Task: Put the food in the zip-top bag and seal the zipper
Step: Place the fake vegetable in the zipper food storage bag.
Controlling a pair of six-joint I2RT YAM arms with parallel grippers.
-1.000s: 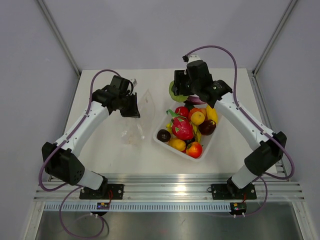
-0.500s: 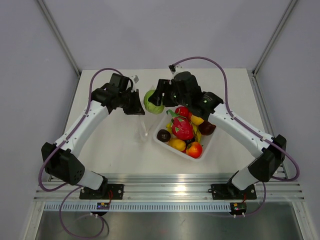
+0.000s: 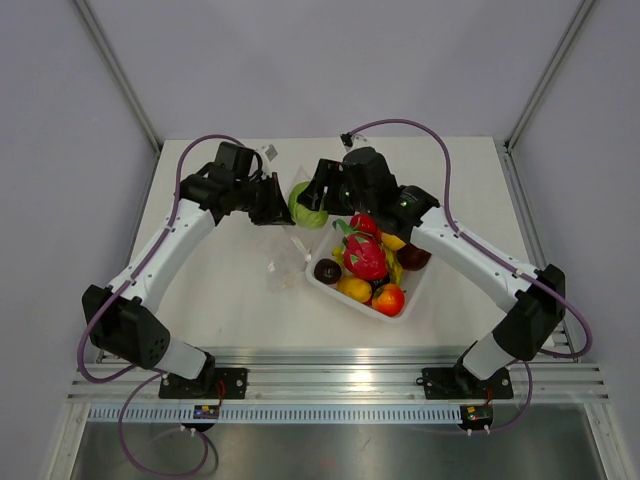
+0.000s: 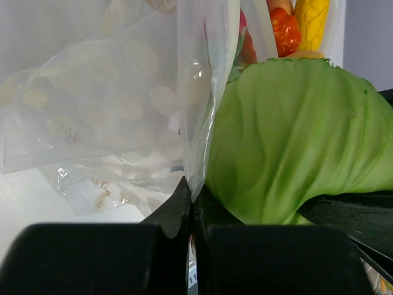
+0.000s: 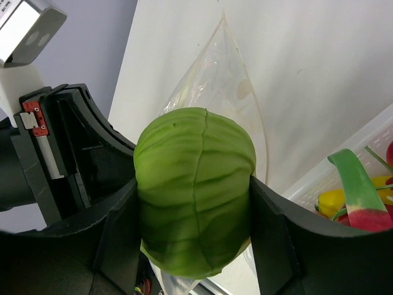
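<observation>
My right gripper (image 3: pixel 312 200) is shut on a green cabbage (image 3: pixel 306 205), also large in the right wrist view (image 5: pixel 195 190), and holds it right beside the left gripper. My left gripper (image 3: pixel 277 203) is shut on the edge of the see-through zip-top bag (image 3: pixel 284 262), which hangs down to the table. In the left wrist view the bag's edge (image 4: pixel 199 110) sits pinched between the jaws with the cabbage (image 4: pixel 295 141) pressed against it. The rest of the food, with the pink dragon fruit (image 3: pixel 365 256), lies in the white tray (image 3: pixel 417 292). The zipper cannot be made out.
The white tray stands right of centre, close under the right arm. Metal frame posts (image 3: pixel 120 80) rise at the table's back corners. The table's near edge meets an aluminium rail (image 3: pixel 340 385).
My right gripper carried the cabbage from behind the tray leftward to the left gripper. The left gripper shifted slightly right with the bag, whose lower part now trails toward the tray.
</observation>
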